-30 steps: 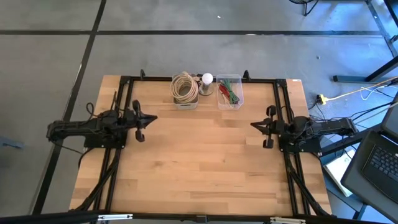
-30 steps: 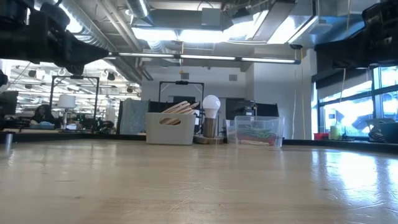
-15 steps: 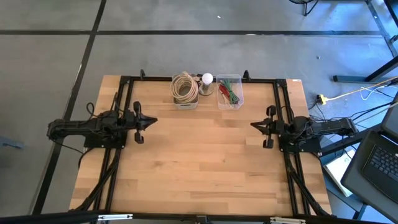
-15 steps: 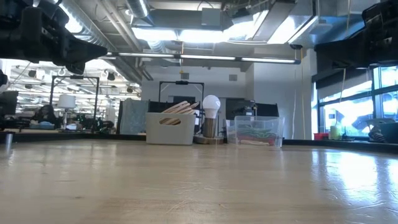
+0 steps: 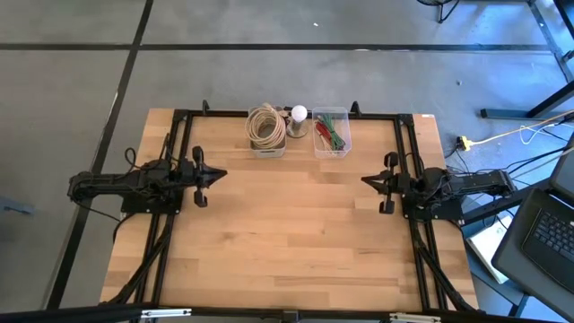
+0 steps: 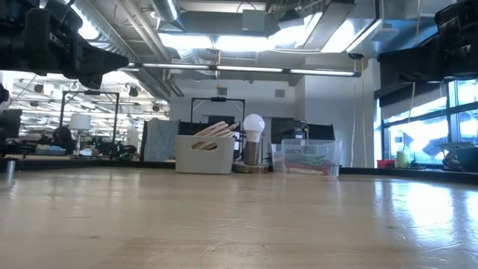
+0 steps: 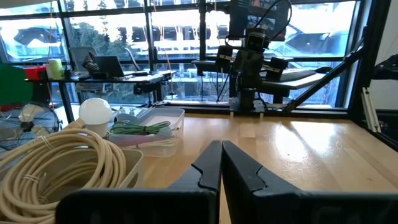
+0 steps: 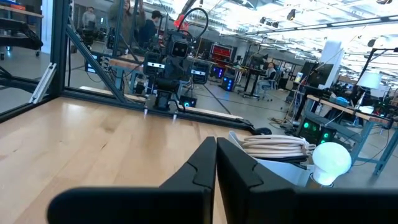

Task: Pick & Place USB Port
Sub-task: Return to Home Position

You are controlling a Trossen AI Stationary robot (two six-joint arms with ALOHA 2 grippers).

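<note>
My hand (image 8: 216, 146) hangs over the bench (image 8: 87, 140), both fingers pressed together with nothing between them. At eleven o'clock the other arm (image 8: 166, 68) sits across the bench. At two o'clock lie coiled light brown cables (image 8: 277, 144), just beside a white bulb (image 8: 331, 158).

The table (image 5: 287, 233) fills the middle and bottom of the high view. At its far edge, upper centre, three things stand in a row: the bin (image 5: 267, 152) on the left with cables (image 5: 265, 124) coiled in it, a bulb (image 5: 299, 114) in the middle, and a box (image 5: 331, 154) on the right. The left gripper (image 5: 221, 174) sits mid-left and the right gripper (image 5: 365, 180) mid-right, both well apart from the row. A laptop (image 5: 547, 229) lies off the table at lower right.
</note>
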